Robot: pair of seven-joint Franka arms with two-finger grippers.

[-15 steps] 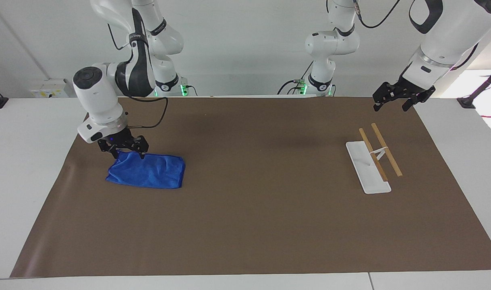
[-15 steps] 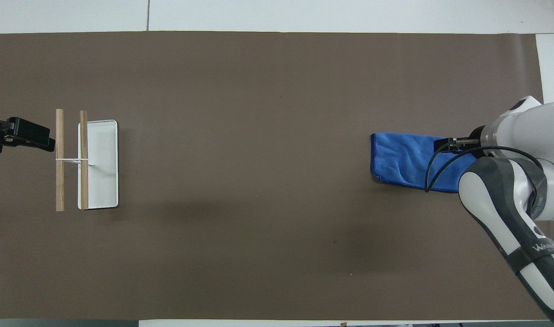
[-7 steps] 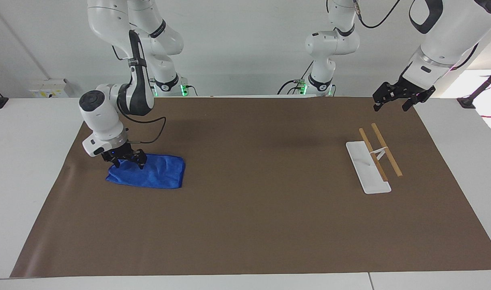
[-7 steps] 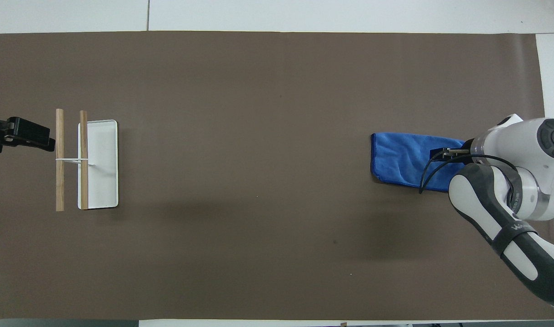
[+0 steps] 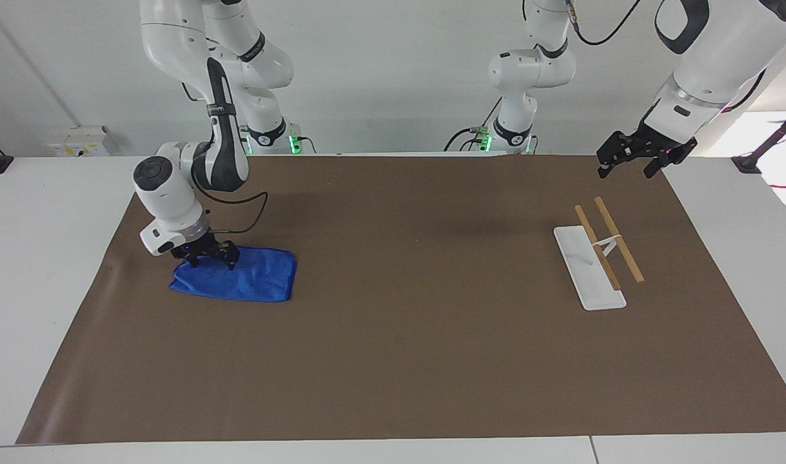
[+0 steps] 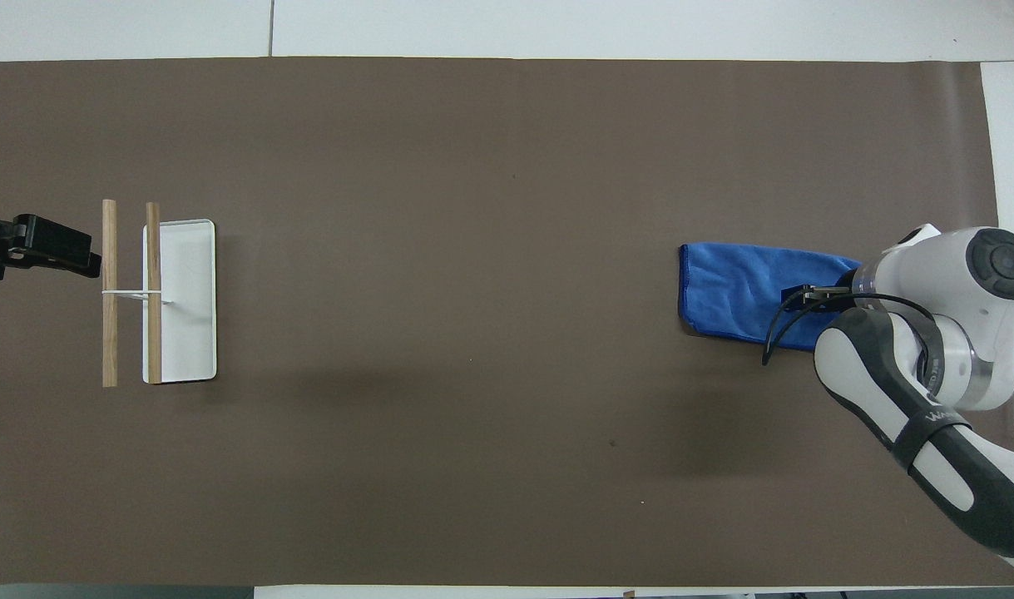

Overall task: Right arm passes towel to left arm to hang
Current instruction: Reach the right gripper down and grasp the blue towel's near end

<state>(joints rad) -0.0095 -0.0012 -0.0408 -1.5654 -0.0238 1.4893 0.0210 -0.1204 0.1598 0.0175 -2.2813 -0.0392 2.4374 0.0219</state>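
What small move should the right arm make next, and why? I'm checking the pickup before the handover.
Probably close the jaws on the towel's edge. The right gripper is down on the blue towel at its end nearer the robots, and the towel lies flat on the mat, not lifted. The left gripper waits in the air near the rack, so nothing can be passed yet.

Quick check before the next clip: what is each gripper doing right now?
Right gripper: open, down on the blue towel at its edge nearer the robots; not gripping yet.
Left gripper: open, empty, waiting in the air near the towel rack.
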